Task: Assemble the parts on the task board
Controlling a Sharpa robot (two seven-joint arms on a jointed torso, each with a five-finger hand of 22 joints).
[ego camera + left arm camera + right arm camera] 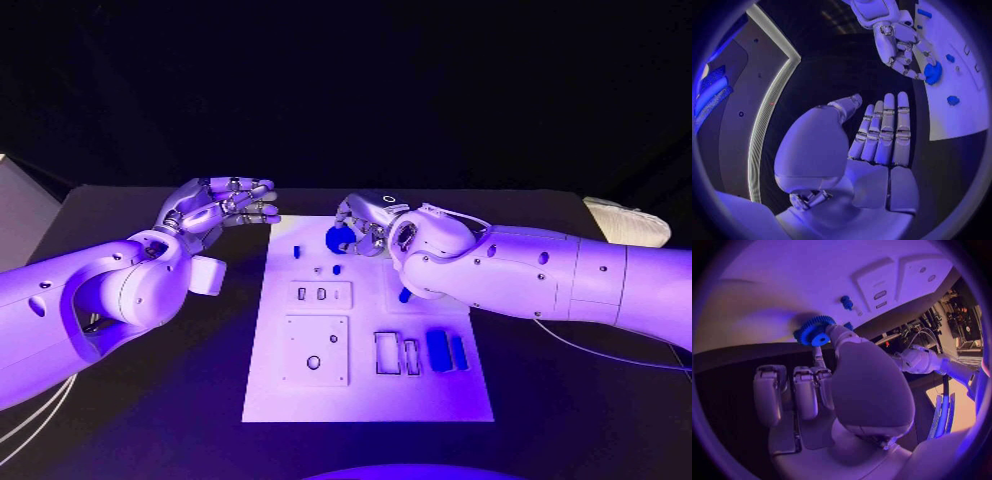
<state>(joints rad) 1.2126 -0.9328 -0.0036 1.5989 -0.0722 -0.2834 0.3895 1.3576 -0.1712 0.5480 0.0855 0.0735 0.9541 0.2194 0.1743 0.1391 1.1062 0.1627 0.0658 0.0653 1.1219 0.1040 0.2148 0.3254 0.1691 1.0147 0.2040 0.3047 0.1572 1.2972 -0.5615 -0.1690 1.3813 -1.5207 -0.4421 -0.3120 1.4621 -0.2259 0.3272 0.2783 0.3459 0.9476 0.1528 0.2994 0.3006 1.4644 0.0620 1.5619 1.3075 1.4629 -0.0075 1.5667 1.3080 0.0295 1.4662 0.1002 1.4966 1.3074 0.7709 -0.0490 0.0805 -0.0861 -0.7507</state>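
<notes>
- Centrally, a blue gear [340,239] sat in the upper middle of the head view, over the far end of the white task board [368,390]; the right wrist view showed its toothed rim and centre hole [814,331] pinched at the tips of the right robot hand's fingers.
- The right robot hand [378,222] was thus clamped on the gear, its other fingers curled in beside it, and the white right arm ran off to the right edge of the frame.
- Whether the gear touched the board could not be told.
- Just below the gear in the head view, a small blue peg [338,269] stood on the board, and another small blue piece [297,252] lay a little to its left.
- Lower right on the board, two dark blue blocks [438,350] lay side by side next to rectangular slots [388,352].
- Lower left on the board were two raised white panels [316,350] with small openings.
- The left robot hand [228,206] hovered in the upper left of the head view, beside the board's far left corner, over the black worktop [130,420].
- It held nothing; in the left wrist view its fingers [887,131] lay straight and side by side, the thumb apart from them.
</notes>
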